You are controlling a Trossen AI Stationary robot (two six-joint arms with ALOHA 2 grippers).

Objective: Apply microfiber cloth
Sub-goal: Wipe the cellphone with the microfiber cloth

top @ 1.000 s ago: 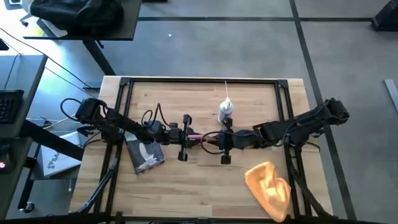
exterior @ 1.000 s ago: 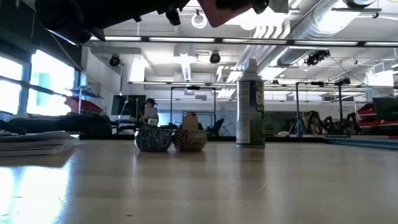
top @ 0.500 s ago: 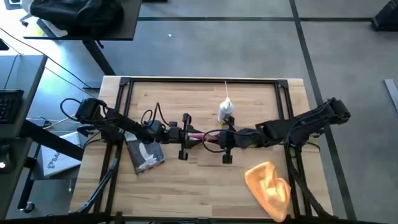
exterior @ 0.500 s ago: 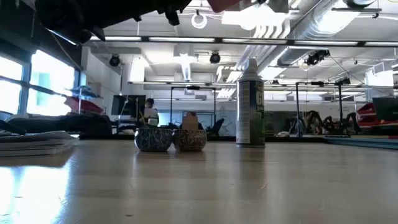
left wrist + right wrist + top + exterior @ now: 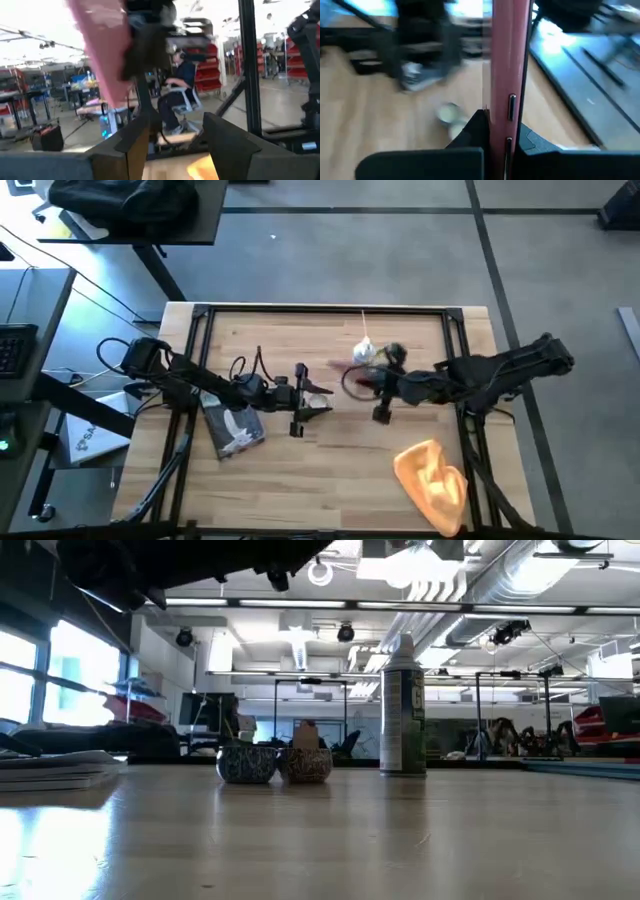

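1. The microfiber cloth point(image 5: 432, 484) lay crumpled near the front right corner of the wooden table point(image 5: 300, 480), well apart from both grippers.
2. A grey-and-white flat packet point(image 5: 232, 429) lay toward the front left, partly under the left arm.
3. Two small round tins point(image 5: 247, 763) sat side by side mid-table, with a tall spray can point(image 5: 403, 706) upright farther right in the low view.
4. A black frame point(image 5: 330, 310) edged the table; an open workshop with shelving and ceiling lights lay beyond, where a seated person point(image 5: 179, 87) showed.
5. The left gripper point(image 5: 322, 396) hovered over the table's middle, its fingers spread and empty.
6. The right gripper point(image 5: 362, 382), just beside the spray can, was clamped on a thin pink phone point(image 5: 509, 65).
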